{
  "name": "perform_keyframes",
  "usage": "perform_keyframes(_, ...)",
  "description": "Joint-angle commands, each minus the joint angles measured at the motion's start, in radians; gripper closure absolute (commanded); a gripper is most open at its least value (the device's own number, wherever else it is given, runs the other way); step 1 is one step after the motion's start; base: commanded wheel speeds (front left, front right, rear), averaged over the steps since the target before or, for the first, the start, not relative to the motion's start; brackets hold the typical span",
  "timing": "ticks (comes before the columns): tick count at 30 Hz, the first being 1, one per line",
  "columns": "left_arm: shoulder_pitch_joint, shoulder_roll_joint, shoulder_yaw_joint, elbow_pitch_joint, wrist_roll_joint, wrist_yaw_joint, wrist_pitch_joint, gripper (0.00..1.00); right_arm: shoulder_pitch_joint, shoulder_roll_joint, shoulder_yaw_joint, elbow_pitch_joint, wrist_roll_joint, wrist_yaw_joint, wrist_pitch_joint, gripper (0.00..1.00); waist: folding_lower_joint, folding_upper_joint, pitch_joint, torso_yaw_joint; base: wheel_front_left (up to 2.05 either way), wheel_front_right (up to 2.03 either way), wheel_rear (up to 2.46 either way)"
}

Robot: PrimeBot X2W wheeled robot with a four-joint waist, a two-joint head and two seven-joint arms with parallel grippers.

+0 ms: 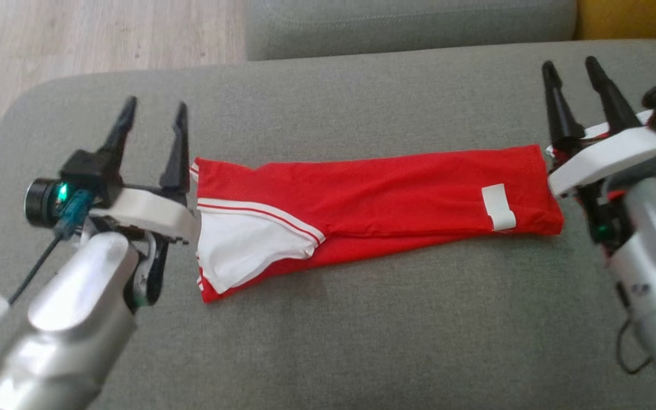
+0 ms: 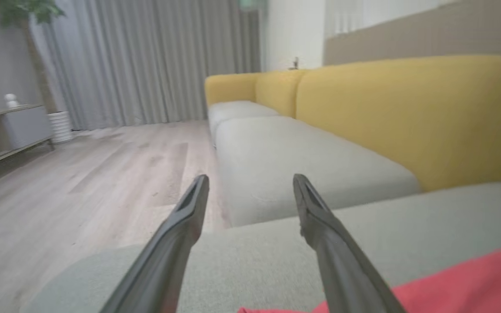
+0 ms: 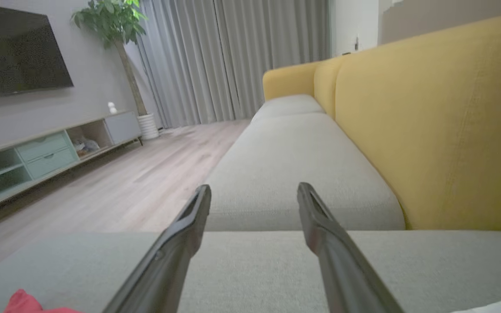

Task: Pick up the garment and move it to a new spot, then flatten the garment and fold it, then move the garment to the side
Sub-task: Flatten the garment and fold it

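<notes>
Left pincer [image 1: 156, 105]: open, both dark fingers spread with nothing between them, tips pointing away from the robot; it stands just beside the left end of the garment [image 1: 390, 188], and its white wrist housing overlaps that end's edge in the head view. Right pincer [image 1: 570, 62]: open and empty in the same way, just beside the right end of the garment, fingers angled up and away. Whether either housing touches the fabric cannot be told. The garment is red and lies folded into a long, narrow strip running left to right between the two pincers. A white panel [image 1: 242, 245] edged with red and white stripes shows at the garment's left end, and a small white label [image 1: 499, 206] lies on its right end. The garment rests flat on a grey sofa cushion [image 1: 362, 341], which extends past it on all sides. Beyond the garment's far edge lies a second grey cushion [image 1: 408, 23]; a yellow backrest [image 1: 635, 17] stands to the far right of the garment, and a pale wooden floor [image 1: 77, 34] lies to its far left.
</notes>
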Motion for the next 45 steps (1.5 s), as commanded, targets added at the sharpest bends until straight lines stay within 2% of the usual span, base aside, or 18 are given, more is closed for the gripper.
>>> perform_keyframes(1, 0.011, 0.009, 0.085, -0.057, 0.025, 0.018, -0.011, 0.00, 0.012, 0.025, -0.011, -0.027, -0.037, -0.001, -0.024, 0.00, 0.0001, -0.0001, -0.004, 0.000, 0.00, 0.00, 0.00)
perform_keyframes(5, 0.148, -0.042, 0.222, -0.162, 0.116, 0.059, -0.012, 0.00, 0.103, 0.120, -0.115, -0.038, -0.144, -0.001, -0.046, 0.00, 0.0001, -0.0001, -0.020, 0.006, 0.00, 0.00, 0.00)
perform_keyframes(8, 0.263, -0.087, 0.296, -0.209, 0.182, 0.061, -0.012, 0.00, 0.204, 0.197, -0.210, -0.113, -0.232, -0.001, -0.048, 0.00, 0.0001, -0.0001, -0.030, 0.009, 0.00, 0.00, 0.00)
perform_keyframes(9, 0.263, -0.087, 0.296, -0.209, 0.182, 0.061, -0.012, 0.00, 0.204, 0.197, -0.210, -0.113, -0.232, -0.001, -0.048, 0.00, 0.0001, -0.0001, -0.030, 0.009, 0.00, 0.00, 0.00)
perform_keyframes(10, 0.331, -0.118, 0.334, -0.220, 0.214, 0.048, -0.012, 0.00, 0.282, 0.236, -0.251, -0.175, -0.295, -0.001, -0.049, 0.00, 0.0001, -0.0001, -0.033, 0.010, 0.00, 0.00, 0.00)
perform_keyframes(17, 0.456, -0.190, 0.412, -0.224, 0.307, -0.003, -0.012, 0.00, 0.460, 0.284, -0.311, -0.263, -0.380, -0.001, -0.049, 0.00, 0.0001, -0.0001, -0.031, 0.020, 0.00, 0.00, 0.00)
perform_keyframes(24, 0.455, -0.247, 0.472, -0.213, 0.389, -0.073, -0.012, 0.00, 0.463, 0.287, -0.333, -0.296, -0.400, -0.001, -0.049, 0.00, 0.0001, -0.0001, 0.017, 0.040, 0.00, 0.00, 0.00)
perform_keyframes(28, 0.423, -0.271, 0.480, -0.193, 0.427, -0.109, -0.012, 0.00, 0.399, 0.288, -0.436, -0.233, -0.445, -0.001, -0.013, 0.00, 0.0001, -0.0001, 0.058, 0.056, 0.00, 0.00, 0.00)
perform_keyframes(36, 0.377, -0.314, 0.505, -0.169, 0.476, -0.153, -0.012, 0.00, 0.272, 0.288, -0.666, -0.022, -0.550, -0.001, 0.054, 0.00, 0.0001, -0.0001, 0.124, 0.092, 0.00, 0.00, 0.00)
perform_keyframes(42, 0.357, -0.323, 0.527, -0.155, 0.503, -0.181, -0.012, 0.00, 0.218, 0.288, -0.751, 0.125, -0.607, -0.001, 0.056, 0.00, 0.0001, -0.0001, 0.144, 0.105, 0.00, 0.00, 0.00)
perform_keyframes(45, 0.352, -0.326, 0.541, -0.150, 0.512, -0.188, -0.012, 0.00, 0.200, 0.288, -0.753, 0.196, -0.623, -0.001, 0.062, 0.00, 0.0001, -0.0001, 0.147, 0.106, 0.00, 0.00, 0.00)
